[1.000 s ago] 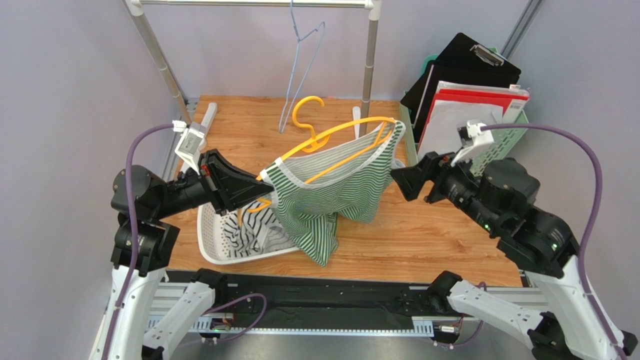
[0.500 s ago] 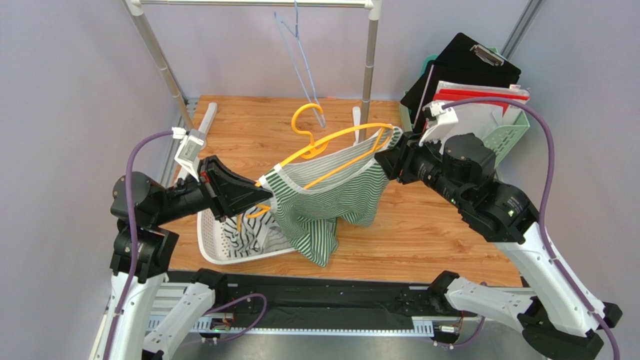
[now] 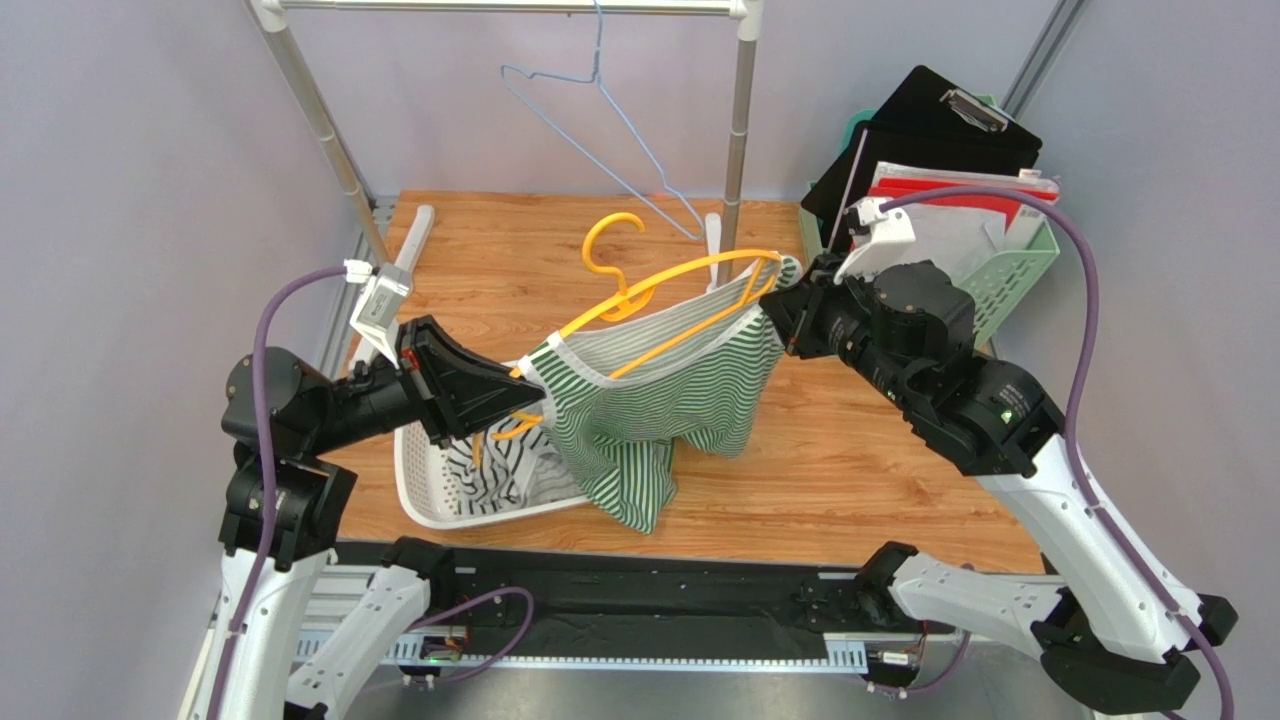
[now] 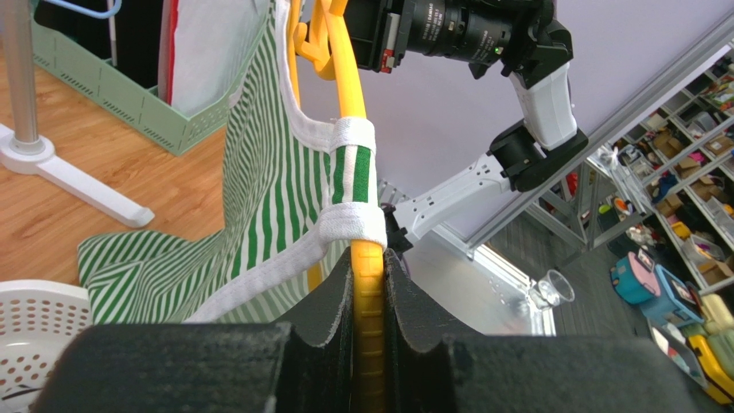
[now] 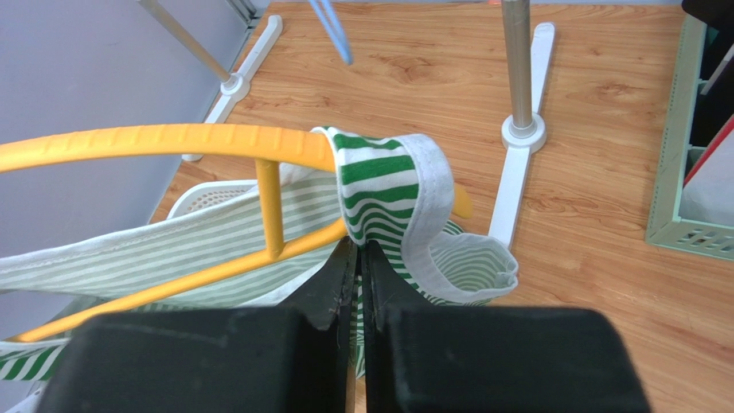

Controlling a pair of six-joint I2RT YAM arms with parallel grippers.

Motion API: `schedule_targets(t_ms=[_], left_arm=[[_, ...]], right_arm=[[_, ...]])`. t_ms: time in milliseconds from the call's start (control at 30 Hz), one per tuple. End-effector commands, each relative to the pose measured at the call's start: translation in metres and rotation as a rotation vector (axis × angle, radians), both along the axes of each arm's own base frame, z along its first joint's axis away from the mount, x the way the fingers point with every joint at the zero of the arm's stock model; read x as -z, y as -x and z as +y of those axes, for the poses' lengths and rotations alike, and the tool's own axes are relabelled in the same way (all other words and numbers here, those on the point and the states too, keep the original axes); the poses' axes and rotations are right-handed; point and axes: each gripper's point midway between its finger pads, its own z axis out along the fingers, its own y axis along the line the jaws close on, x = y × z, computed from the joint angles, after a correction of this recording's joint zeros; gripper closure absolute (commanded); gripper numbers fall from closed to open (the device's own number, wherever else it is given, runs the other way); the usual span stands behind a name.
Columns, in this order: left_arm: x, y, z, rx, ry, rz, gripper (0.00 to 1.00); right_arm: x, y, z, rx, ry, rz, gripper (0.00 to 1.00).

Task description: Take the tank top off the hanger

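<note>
A green-and-white striped tank top (image 3: 646, 405) hangs on a yellow plastic hanger (image 3: 661, 285) held in the air over the table. My left gripper (image 3: 529, 393) is shut on the hanger's left end; in the left wrist view the yellow bar (image 4: 349, 86) runs up between the jaws of my left gripper (image 4: 369, 258), just below a white-trimmed strap (image 4: 353, 172). My right gripper (image 3: 769, 308) is at the hanger's right end. In the right wrist view my right gripper (image 5: 358, 249) is shut on the striped strap (image 5: 388, 185) that loops over the hanger arm (image 5: 172, 142).
A white laundry basket (image 3: 428, 503) with striped clothing sits under the left gripper. A blue wire hanger (image 3: 601, 113) dangles from the rack rail behind, beside the rack pole (image 3: 739, 120) and its foot (image 5: 517, 172). A green bin (image 3: 1022, 270) of folders stands at the right.
My right gripper moved left up to the hanger's right end and closed on the tank top strap. The blue wire hanger swung. The left arm stayed put.
</note>
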Motion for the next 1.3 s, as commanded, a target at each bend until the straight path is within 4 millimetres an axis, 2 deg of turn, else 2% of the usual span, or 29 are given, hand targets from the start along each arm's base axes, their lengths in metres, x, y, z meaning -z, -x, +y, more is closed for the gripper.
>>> schedule_targets(t_ms=[0,267,533,667,867,967,1000,1067,1167,1200,1267], left_arm=[[-0.010,0.004,0.002,-0.009,0.004,-0.074,1.00],[-0.011,0.001,0.003,-0.030,0.004,-0.074,1.00],[-0.014,0.003,0.003,-0.026,0.006,-0.087,1.00],[-0.012,0.002,0.002,-0.023,0.009,-0.080,1.00],[-0.017,-0.005,0.002,-0.042,0.018,-0.082,1.00],[-0.023,-0.013,0.001,-0.049,0.021,-0.086,1.00],[-0.022,-0.020,-0.001,-0.052,0.017,-0.069,1.00],[-0.027,-0.025,-0.002,-0.052,0.022,-0.076,1.00],[-0.026,-0.046,-0.008,-0.052,0.020,-0.047,1.00],[-0.025,-0.051,-0.009,-0.054,0.021,-0.038,1.00],[-0.022,-0.064,-0.011,-0.068,0.015,-0.016,1.00]], right_arm=[[-0.009,-0.010,-0.011,0.093,-0.016,-0.023,1.00],[-0.009,-0.018,-0.046,0.280,0.013,-0.014,1.00],[0.007,-0.028,-0.072,0.383,0.033,0.040,1.00],[0.017,-0.034,-0.072,0.367,0.044,0.073,1.00],[0.034,-0.025,-0.058,0.280,0.031,0.116,0.99],[0.045,-0.017,-0.059,0.252,0.063,0.138,0.88],[0.048,-0.016,-0.059,0.246,0.074,0.144,0.80],[0.056,-0.012,-0.062,0.239,0.106,0.161,0.73],[0.066,-0.004,-0.067,0.230,0.147,0.186,0.56],[0.067,-0.002,-0.068,0.222,0.153,0.188,0.42],[0.065,0.004,-0.068,0.190,0.167,0.179,0.33]])
